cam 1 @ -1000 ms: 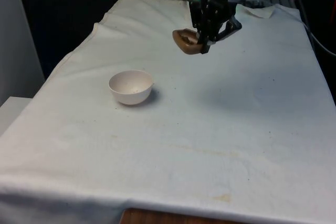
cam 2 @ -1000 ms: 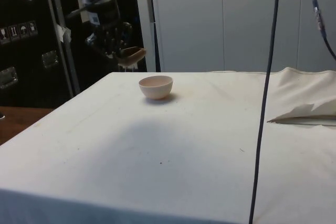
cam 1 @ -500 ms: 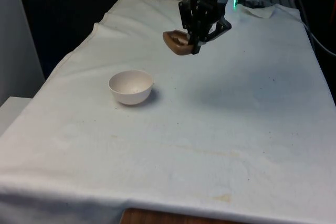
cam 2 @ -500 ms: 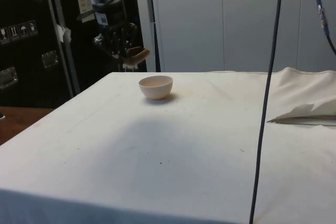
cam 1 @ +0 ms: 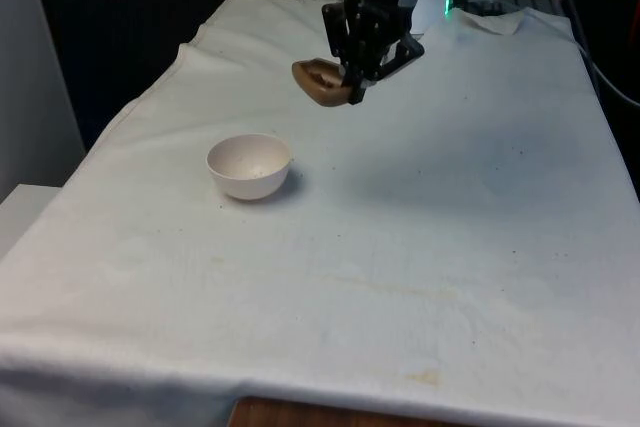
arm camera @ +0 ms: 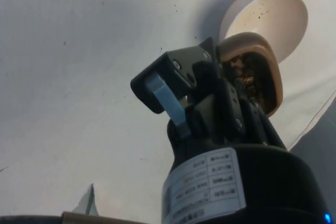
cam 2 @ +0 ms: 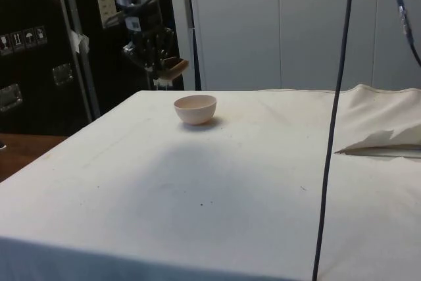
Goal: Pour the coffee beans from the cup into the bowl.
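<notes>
Coffee beans (arm camera: 247,77) sit in the tan cup (cam 1: 318,82), clamped tilted in the gripper (cam 1: 352,84) fingers, carried above the surface, short of the white bowl (cam 1: 249,166) at the front view's near left.

1. A white bowl (cam 1: 249,166) stands upright on the white cloth (cam 1: 450,247), towards the front view's left
2. The black gripper (cam 1: 352,82) hangs in the air above the cloth, farther back than the bowl and to the front view's right of it
3. Its fingers are closed on a tan cup (cam 1: 322,82)
4. The cup is tilted, its mouth turned towards the front view's left, and dark contents show inside
5. Cup and bowl are apart; the cup is higher and not over the bowl
6. A faint shadow lies on the cloth to the front view's right of the bowl
7. The cloth shows small dark specks and pale yellowish stains near its front edge
</notes>
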Robot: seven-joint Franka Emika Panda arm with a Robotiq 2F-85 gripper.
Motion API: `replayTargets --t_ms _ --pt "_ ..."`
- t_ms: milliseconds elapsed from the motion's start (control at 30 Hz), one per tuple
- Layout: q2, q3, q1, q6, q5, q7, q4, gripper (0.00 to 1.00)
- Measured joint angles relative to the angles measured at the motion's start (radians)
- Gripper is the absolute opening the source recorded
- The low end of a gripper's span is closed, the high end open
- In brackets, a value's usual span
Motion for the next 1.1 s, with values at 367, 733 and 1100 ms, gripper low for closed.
replayTargets --t_ms 367,733,1100 --pt "0.000 -0.033 -0.006 0.025 0.007 -0.069 -0.006 0.00" --pt "0.000 -0.044 -0.010 0.056 0.034 -0.128 -0.008 0.00" --pt "0.000 -0.056 -0.014 0.074 0.081 -0.224 -0.011 0.00"
